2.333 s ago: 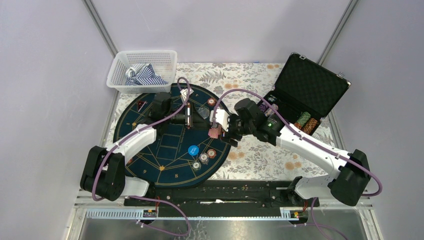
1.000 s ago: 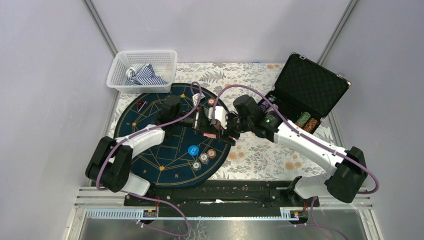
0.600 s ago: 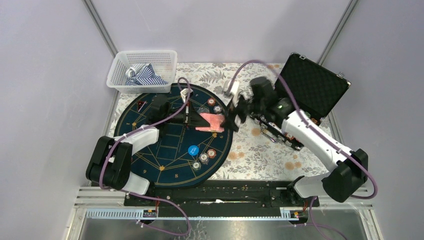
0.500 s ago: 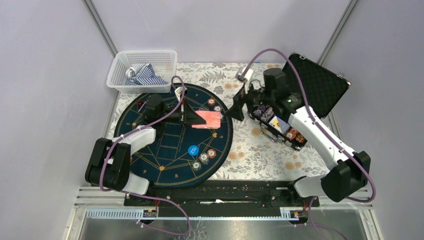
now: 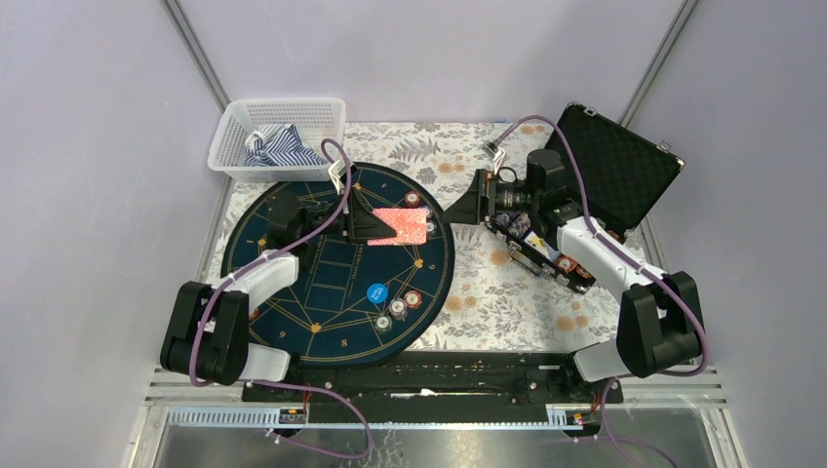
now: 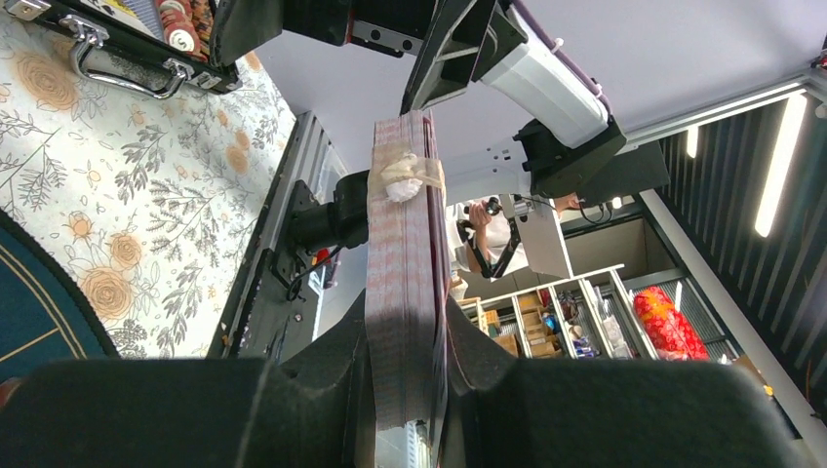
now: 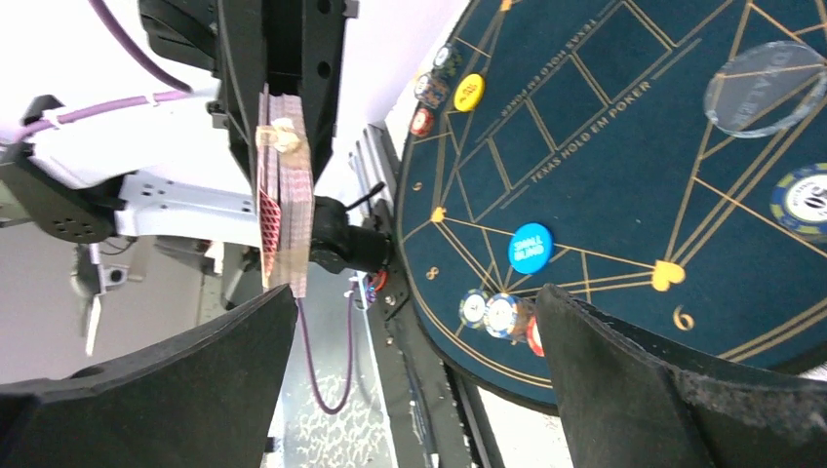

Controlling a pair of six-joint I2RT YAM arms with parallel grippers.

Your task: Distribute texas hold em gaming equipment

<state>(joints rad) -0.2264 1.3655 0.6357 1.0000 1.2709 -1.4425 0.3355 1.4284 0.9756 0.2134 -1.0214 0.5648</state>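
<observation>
Red-backed cards (image 5: 402,225), taped into one pack, are pinched tight in the left claw (image 5: 365,226). It holds them up over the right part of the round mat (image 5: 332,283), probably to set them down there. The right claw (image 5: 466,208) is spread wide and empty by the mat's right edge, beside the case (image 5: 605,175).

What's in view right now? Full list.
deck: 1, red-backed, taped, held over mat
blue disc: 1, on mat
yellow disc: 1, on mat
clear disc: 1, on mat
chips: several small stacks, on mat
case chips: some, purple and orange-brown, in case
mat: 1, dark blue, gold lines
case: 1, black, open, right
basket: 1, white, far left
cloth: 1, striped, in basket
tablecloth: 1, floral
left gripper: shut on deck
right gripper: open, empty
</observation>
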